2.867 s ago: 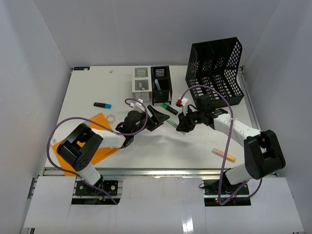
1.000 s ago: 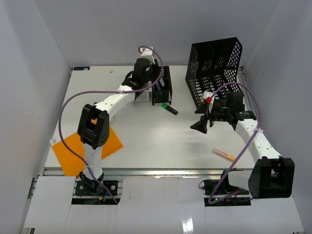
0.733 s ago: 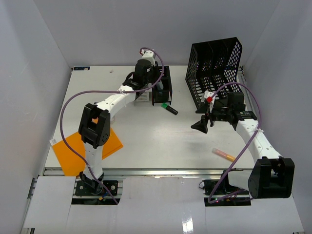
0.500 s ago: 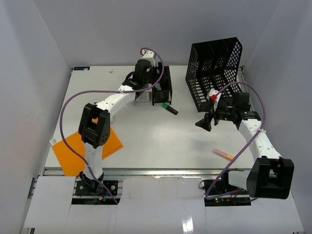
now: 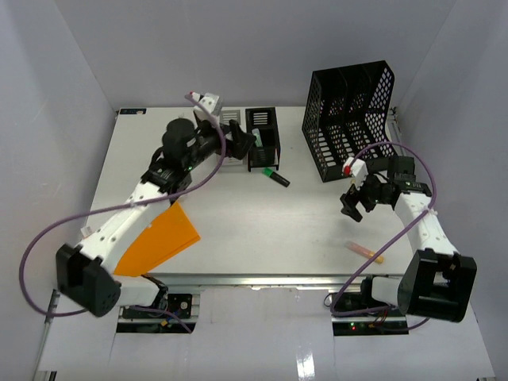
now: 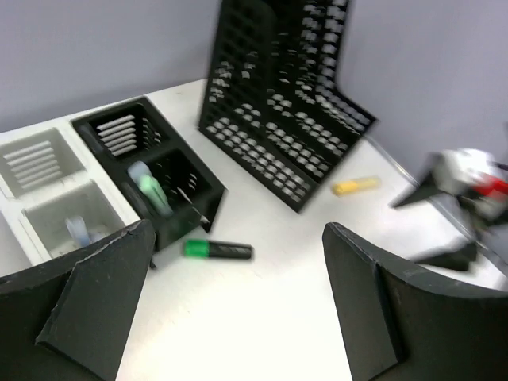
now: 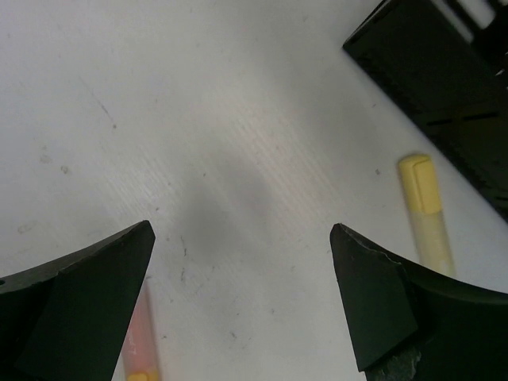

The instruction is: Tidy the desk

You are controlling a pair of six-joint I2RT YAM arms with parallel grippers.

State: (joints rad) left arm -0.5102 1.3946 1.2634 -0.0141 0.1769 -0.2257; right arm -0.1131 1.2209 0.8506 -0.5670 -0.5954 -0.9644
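We find both open and empty over the desk: left pincer near a green marker, right pincer by a seemingly pink pen

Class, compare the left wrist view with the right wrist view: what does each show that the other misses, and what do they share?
Only left wrist: the green highlighter lying by the black pen holder, and the white pen holder beside it. Only right wrist: a pinkish-orange marker at the lower left edge. Both: the yellow marker, the black mesh rack and the white desk.
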